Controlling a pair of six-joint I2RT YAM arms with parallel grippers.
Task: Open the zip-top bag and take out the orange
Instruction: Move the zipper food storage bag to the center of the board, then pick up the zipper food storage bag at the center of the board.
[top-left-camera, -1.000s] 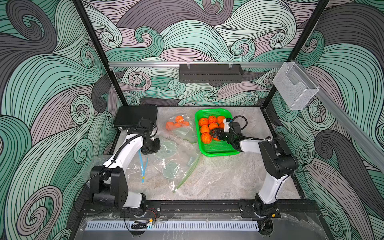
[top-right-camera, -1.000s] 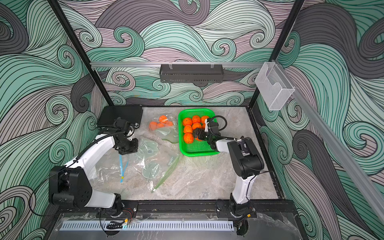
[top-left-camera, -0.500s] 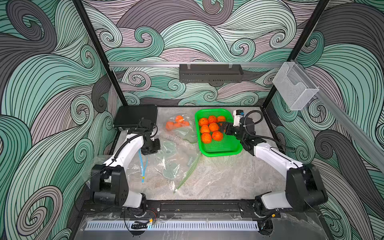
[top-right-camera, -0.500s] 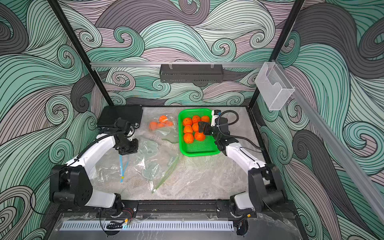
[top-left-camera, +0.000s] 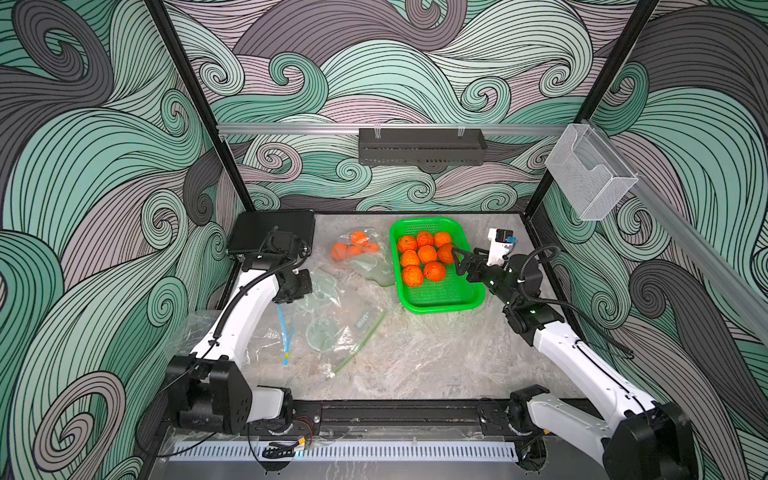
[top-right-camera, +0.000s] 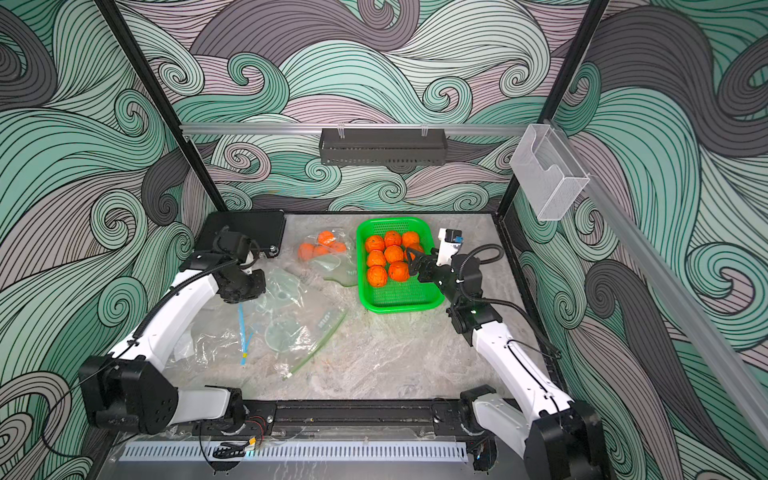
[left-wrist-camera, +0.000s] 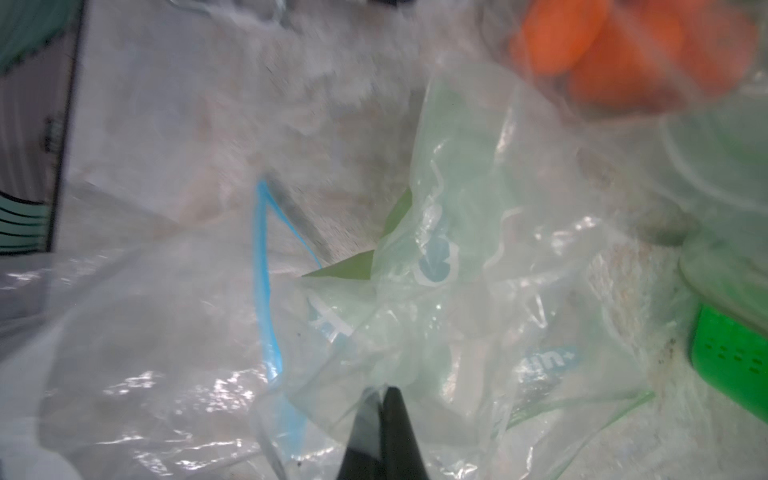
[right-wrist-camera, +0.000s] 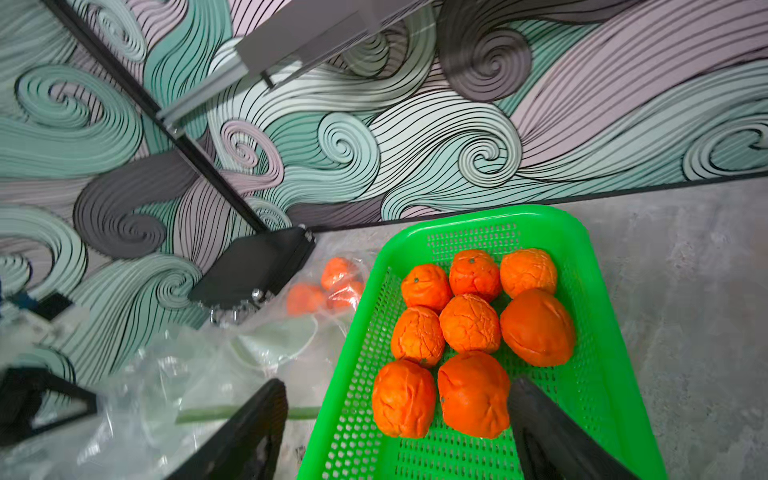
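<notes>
A clear zip-top bag (top-left-camera: 358, 248) (top-right-camera: 323, 246) (right-wrist-camera: 332, 286) holding four oranges lies left of the green basket (top-left-camera: 440, 299) (top-right-camera: 399, 301) (right-wrist-camera: 349, 415), blurred in the left wrist view (left-wrist-camera: 623, 50). Several loose oranges (top-left-camera: 428, 254) (right-wrist-camera: 469, 324) sit in the basket. My left gripper (top-left-camera: 297, 287) (top-right-camera: 246, 286) (left-wrist-camera: 384, 392) is shut, pinching the film of an empty greenish bag (left-wrist-camera: 449, 249) in the pile beside it. My right gripper (top-left-camera: 459, 264) (top-right-camera: 412, 262) (right-wrist-camera: 398, 386) hovers open and empty over the basket's right side, well above the oranges.
Several empty clear bags (top-left-camera: 332, 324) (top-right-camera: 291, 328) with green and blue zip strips cover the table's left middle. A black box (top-left-camera: 272, 228) (top-right-camera: 249, 226) sits in the back left corner. Enclosure walls close in on three sides.
The right arm has unfolded and drawn its gripper back toward the basket's right edge, its jaws a little narrower. The left arm and its pinch have risen a little.
</notes>
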